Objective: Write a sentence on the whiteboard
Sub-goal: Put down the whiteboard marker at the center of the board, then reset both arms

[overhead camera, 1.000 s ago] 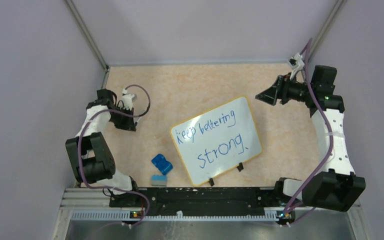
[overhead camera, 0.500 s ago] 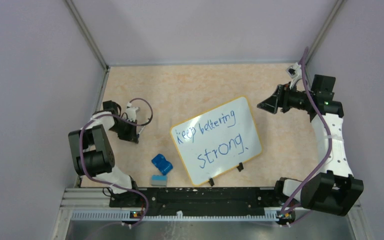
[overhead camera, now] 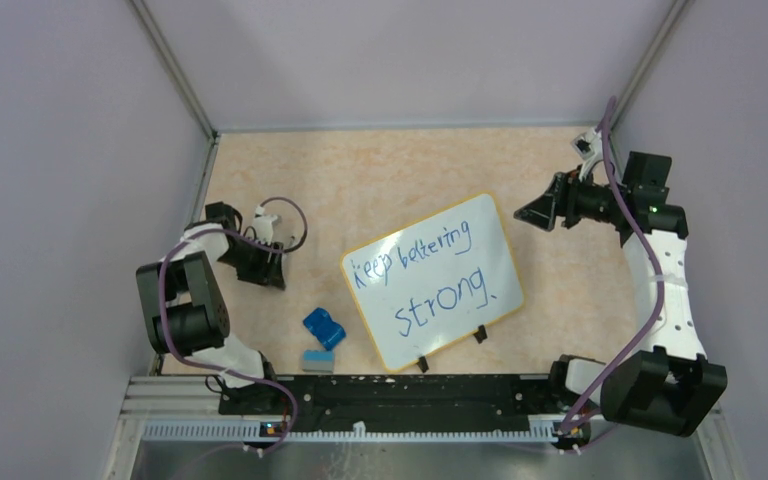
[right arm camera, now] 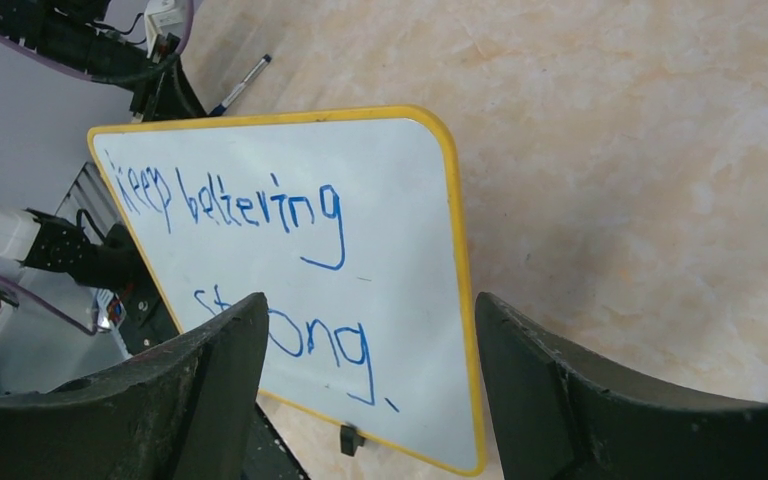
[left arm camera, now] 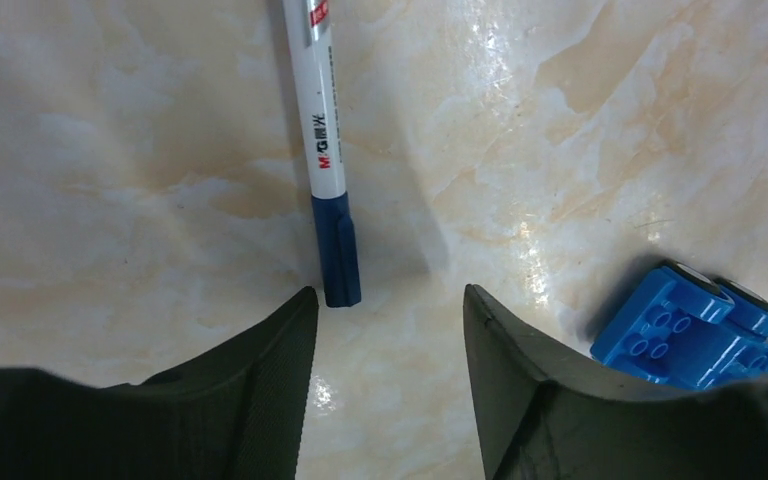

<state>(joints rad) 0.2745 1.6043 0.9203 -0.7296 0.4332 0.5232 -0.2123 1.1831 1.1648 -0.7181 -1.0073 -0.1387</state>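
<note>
Top external view, reader asking: where is the whiteboard, and is anything written on it?

Me: The whiteboard, yellow-rimmed, lies flat on the marbled desk, slanted between my two arms. Its two black clips are on the edge nearest my bases. The sentence, in blue marker, reads "keep bettering strong." over two lines, the lower word larger. It ends in a full stop, so I judge the writing done.

Reader: What are your fingers doing, and what lies around them?

Me: My left fingers are low over the desk, well left of the board, spread and pinching nothing. The marker pen lies loose on the desk, its dark blue end just beyond my fingertips. I think it lies apart from the board so it cannot smudge the ink. A blue toy brick sits near them, toward the board. A small grey-blue block, perhaps an eraser, lies nearer my base. My right fingers hover off the board's far right corner, spread and empty. Nothing covers the words.
</note>
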